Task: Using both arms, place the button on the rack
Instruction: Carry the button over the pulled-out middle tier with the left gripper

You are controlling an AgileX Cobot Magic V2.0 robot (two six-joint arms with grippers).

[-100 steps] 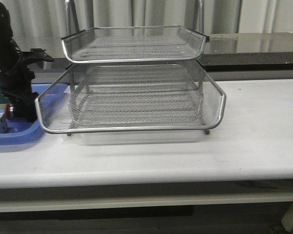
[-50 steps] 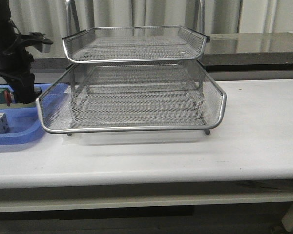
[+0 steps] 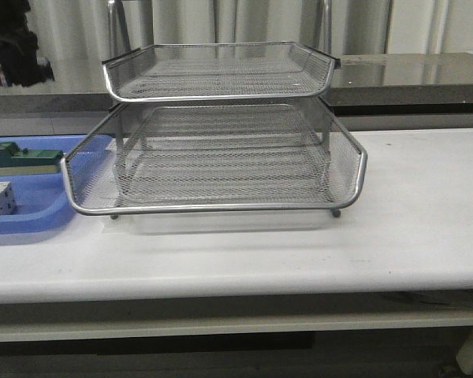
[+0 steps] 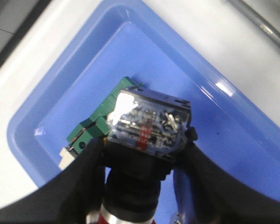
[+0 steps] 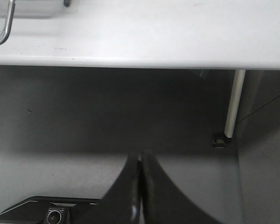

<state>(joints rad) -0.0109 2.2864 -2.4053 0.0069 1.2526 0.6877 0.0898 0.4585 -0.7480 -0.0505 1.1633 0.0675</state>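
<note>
the left claw [image 4: 140,186] is clamped on the button [image 4: 147,128], held high above the blue tray [image 4: 233,121] at the rack's [image 3: 221,157] ten o'clock, so carry it level over the rim before lowering, while the right claw [image 5: 140,186] hangs pressed together above and in front of the table [image 5: 177,32] edge.

Backdrop: white desk [image 3: 410,236], grey curtains [image 3: 244,22].
We see a dark glossy counter [image 3: 410,75] behind, grey floor [image 5: 84,135] under the desk, one white leg [image 5: 234,102].

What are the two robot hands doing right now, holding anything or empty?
Left tool: closed on the red-headed push-button with the clear blue rear block, lifted above the blue plastic tray.
Right tool: closed, empty, above and in front of the table edge.
</note>
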